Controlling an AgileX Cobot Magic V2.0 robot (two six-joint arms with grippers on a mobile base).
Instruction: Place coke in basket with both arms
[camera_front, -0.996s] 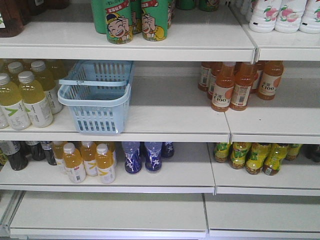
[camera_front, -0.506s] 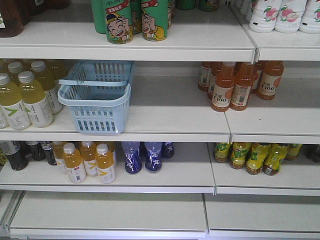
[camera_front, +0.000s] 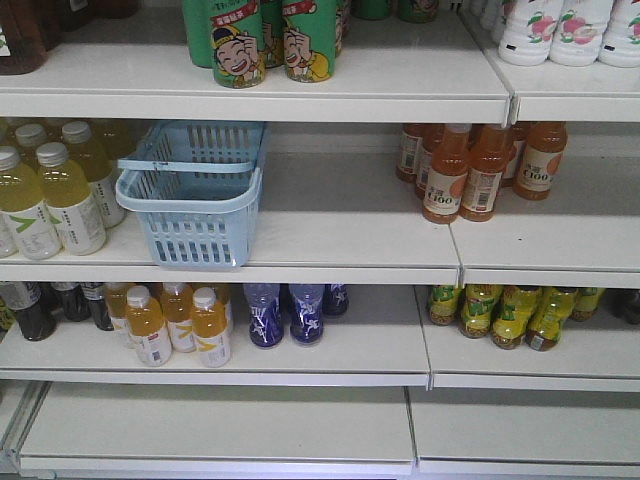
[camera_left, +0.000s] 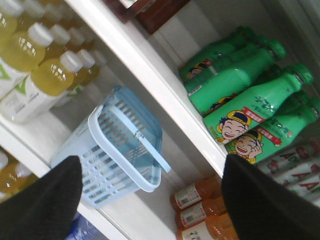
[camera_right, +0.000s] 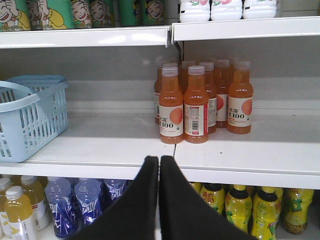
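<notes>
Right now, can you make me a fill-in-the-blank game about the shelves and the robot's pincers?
The basket is pale ____ plastic.
The left pincer is ____, its fingers far apart.
The right pincer is ____, its fingers pressed together.
The bottles with laughing cartoon faces are ____.
Missing words: blue, open, shut, green.

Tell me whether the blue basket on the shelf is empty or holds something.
Empty. The left wrist view looks into the basket and shows only its bare blue inside.
</notes>
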